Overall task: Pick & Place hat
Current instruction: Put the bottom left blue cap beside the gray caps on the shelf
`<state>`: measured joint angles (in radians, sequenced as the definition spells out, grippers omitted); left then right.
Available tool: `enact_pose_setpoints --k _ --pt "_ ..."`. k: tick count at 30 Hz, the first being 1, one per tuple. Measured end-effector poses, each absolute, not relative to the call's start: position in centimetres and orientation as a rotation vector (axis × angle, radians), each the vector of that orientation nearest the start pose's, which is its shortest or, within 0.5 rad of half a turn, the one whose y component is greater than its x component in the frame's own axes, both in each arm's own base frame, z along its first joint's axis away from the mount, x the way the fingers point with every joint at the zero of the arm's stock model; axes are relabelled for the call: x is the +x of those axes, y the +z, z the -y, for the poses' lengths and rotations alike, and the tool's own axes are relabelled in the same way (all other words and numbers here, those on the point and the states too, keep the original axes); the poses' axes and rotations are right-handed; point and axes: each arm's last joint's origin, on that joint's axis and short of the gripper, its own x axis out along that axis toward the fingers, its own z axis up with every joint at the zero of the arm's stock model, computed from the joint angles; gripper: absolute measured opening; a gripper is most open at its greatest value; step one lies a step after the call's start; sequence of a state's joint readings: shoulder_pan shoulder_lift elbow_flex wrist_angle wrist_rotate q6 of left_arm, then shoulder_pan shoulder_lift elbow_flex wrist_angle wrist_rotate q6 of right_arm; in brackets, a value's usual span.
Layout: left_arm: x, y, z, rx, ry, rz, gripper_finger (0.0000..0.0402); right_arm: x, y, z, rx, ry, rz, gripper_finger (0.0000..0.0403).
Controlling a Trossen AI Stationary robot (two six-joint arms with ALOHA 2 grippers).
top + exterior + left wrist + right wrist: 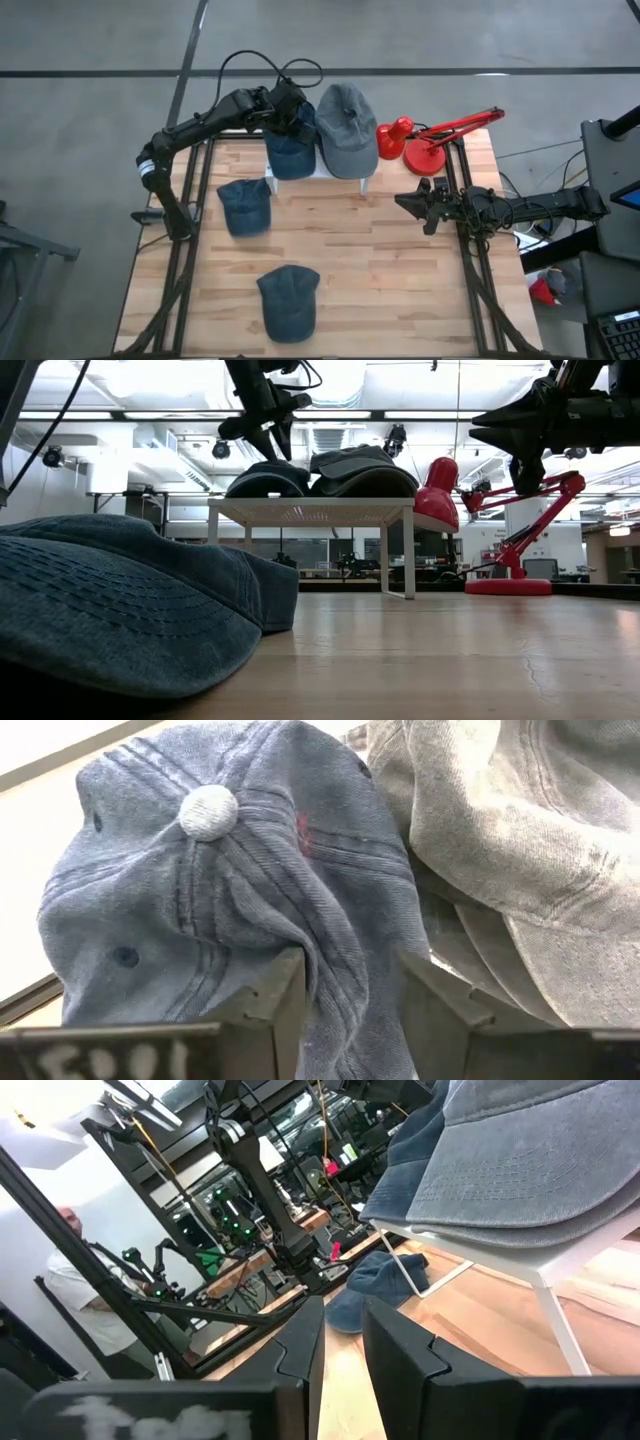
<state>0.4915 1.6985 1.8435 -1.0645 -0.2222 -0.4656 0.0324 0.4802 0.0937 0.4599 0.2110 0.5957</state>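
Over the white stand (318, 175) at the far edge of the surface (380, 270), the left end effector (291, 104) hung just above a dark blue hat (290, 145), its fingers (262, 1005) parted a moderate way with a fold of the hat's denim lying between them in the left wrist view; whether the cloth was gripped or only loosely straddled could not be told, though the gap looked more like a release than a pinch. That hat sat on the stand, touching a paler grey hat (346, 128) beside it. Two more blue hats lay on the surface below: one (244, 206) near the stand's left end, another (289, 300) towards the near edge. To finish this placement cleanly, my judgement was that the fingers should open fully before any lift, then rise straight up so the fold slipped free and the hat was not dragged off the stand or into the grey one. The right end effector (416, 205) waited in the air well apart, at the right side of the surface near a red lamp (425, 140), its fingers narrow and holding nothing. The hat by the stand looked the natural next pick.
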Motion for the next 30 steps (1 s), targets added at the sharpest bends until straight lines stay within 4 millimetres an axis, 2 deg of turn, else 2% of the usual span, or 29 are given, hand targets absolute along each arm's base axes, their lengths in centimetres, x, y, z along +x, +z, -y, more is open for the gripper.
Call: enact_pose_setpoints --k 11,30 --pt "29.4 39.4 -16.4 -0.536 0.865 -0.73 0.0159 13.1 19.6 0.2 0.602 -0.152 0.124 0.0068" --pt "29.2 39.3 -16.3 -0.495 0.845 -0.77 0.0158 13.1 19.6 0.2 0.602 -0.152 0.124 0.0068"
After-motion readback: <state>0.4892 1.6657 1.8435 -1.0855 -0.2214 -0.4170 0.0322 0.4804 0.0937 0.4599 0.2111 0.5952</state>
